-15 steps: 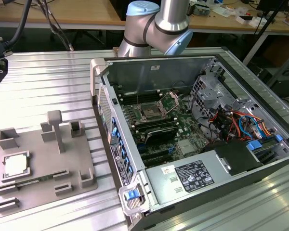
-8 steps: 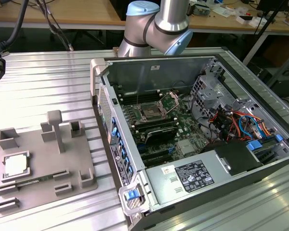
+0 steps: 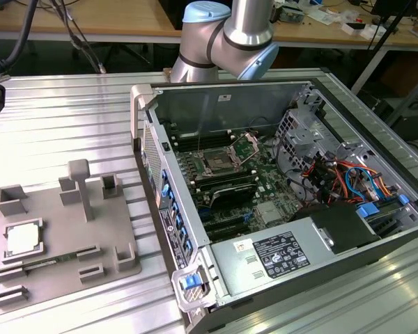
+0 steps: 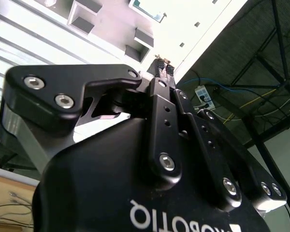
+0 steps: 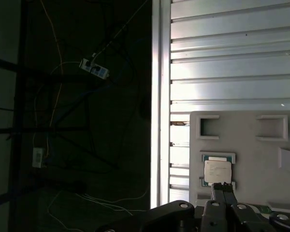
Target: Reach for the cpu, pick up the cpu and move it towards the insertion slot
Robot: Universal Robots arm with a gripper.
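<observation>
Second wrist view: gripper (image 4: 164, 68) clenched, fingertips (image 4: 160, 67) pressed together, nothing between them.
First wrist view: same gripper (image 5: 224, 187) aimed down at the grey tray (image 5: 261, 154). The tips line up with one edge of the cpu (image 5: 217, 171) but look well above it, so no contact.
Why clenched: my read is a reach pose, with the grasp not yet set up.
Where the chip is: the cpu (image 3: 21, 239) sits in a framed square recess of the grey tray (image 3: 70, 229), on the exterior view's left and well apart from the computer case (image 3: 143, 139).
Why there: the recess walls fix its position and it lies flat, metal top up. That should suit a top-down pinch on its edges.
Chip look: small flat square, silvery-white top, pale rim, faint print on top.
Slot: insertion slot (image 3: 216, 164) is on the motherboard (image 3: 265, 181) inside the open case. It has a dark centre facing up and a silver frame around it.
Arm: arm (image 3: 223, 42) joints hang over the case's back wall.
Base: ribbed metal table (image 3: 70, 111) carries both tray and case.
Progress: reach phase, pickup not done.
</observation>
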